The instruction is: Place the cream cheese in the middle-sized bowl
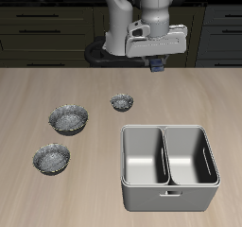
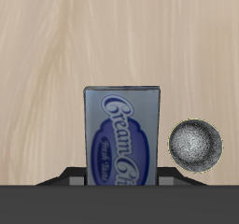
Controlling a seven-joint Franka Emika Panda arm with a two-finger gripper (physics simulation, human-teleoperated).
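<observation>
Gripper (image 1: 157, 68) clamped on the cream cheese (image 2: 122, 134), label reading "Cream Cheese"

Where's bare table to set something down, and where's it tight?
Bare: the strip between the grey bin and the middle-sized bowl, and the table behind the widest bowl. Tight: the widest and middle-sized bowls sit close together, the smallest bowl nearby.

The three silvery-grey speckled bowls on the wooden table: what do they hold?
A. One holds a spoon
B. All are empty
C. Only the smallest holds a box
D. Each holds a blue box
B: the smallest bowl, the widest bowl and the middle-sized bowl all show bare insides in the exterior view.
</observation>
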